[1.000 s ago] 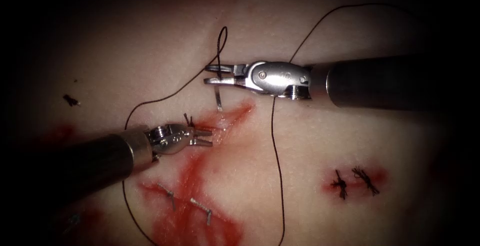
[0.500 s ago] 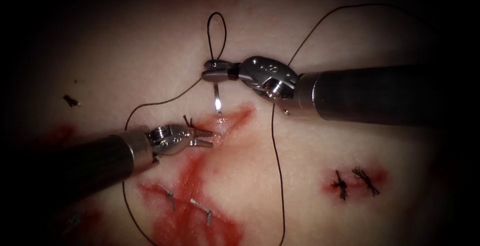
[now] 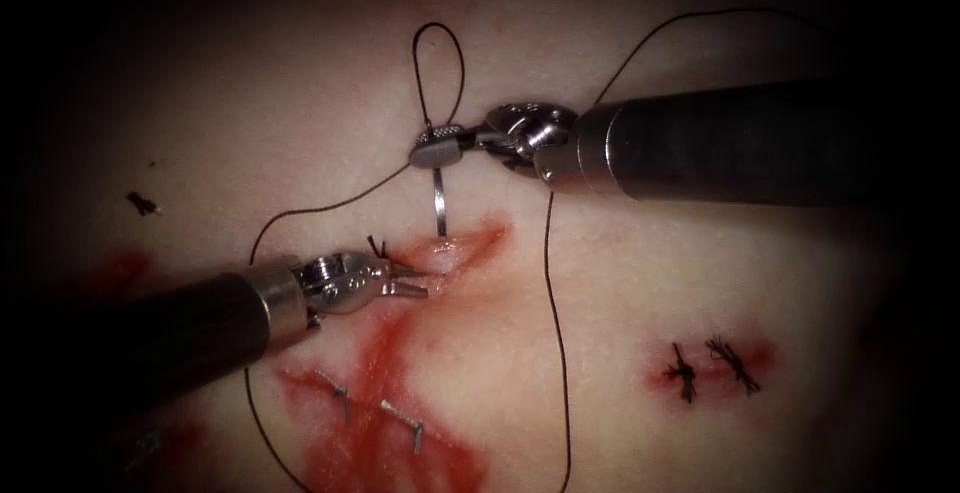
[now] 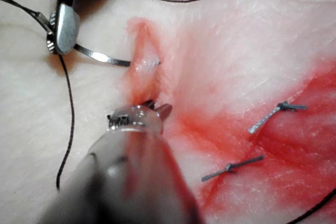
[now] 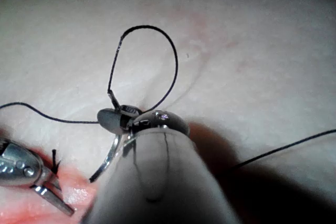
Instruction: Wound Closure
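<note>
One needle (image 3: 439, 203) in right pincer (image 3: 437, 143)

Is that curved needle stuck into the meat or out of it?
Into it. The needle is held by the right tool, its tip through the tissue at the cut.

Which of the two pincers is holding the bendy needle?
The right pincer, coming in from the picture's right. It grips the needle near its thread end, tip stuck through the tissue at the cut. The left pincer is open by the cut, holding nothing.
</note>
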`<state>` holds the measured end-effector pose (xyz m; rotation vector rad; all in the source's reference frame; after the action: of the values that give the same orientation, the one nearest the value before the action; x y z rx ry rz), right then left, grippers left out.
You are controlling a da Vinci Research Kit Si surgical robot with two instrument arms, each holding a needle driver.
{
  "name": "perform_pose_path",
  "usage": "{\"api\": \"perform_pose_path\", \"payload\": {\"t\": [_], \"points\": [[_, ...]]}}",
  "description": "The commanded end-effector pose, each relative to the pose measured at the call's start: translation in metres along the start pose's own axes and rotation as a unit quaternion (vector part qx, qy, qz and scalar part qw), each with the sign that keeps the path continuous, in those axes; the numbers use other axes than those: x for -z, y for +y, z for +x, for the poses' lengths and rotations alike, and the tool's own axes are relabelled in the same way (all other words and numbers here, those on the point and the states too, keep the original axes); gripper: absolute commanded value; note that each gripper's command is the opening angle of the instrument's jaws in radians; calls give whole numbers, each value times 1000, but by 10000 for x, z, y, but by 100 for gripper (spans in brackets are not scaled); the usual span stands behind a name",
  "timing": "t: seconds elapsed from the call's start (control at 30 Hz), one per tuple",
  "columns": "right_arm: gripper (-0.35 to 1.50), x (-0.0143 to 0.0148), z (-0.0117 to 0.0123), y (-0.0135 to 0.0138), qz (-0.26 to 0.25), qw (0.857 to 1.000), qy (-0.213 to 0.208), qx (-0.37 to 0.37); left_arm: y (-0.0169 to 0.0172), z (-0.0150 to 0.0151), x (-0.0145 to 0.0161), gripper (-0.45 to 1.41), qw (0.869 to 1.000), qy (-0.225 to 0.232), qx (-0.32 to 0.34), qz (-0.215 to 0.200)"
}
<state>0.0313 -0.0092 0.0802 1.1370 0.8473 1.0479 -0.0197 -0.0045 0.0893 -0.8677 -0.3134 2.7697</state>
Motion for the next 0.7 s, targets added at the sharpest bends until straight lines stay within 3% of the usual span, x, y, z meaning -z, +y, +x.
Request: {"api": "perform_pose_path", "payload": {"t": [0.03,0.33,0.53,0.7], "points": [[-35,-9,-4,5,0,1000,-6,-18,-2,1,-8,32,1000,1,0,0],[-35,-16,-19,4,74,991,-2,-109,-2,1,-8,32,1000,0,0,0],[-35,-23,-32,-2,159,965,27,-206,-1,1,-9,31,1000,0,0,0],[-35,-25,-37,2,164,954,21,-251,-1,2,-9,31,1000,0,0,0]]}}
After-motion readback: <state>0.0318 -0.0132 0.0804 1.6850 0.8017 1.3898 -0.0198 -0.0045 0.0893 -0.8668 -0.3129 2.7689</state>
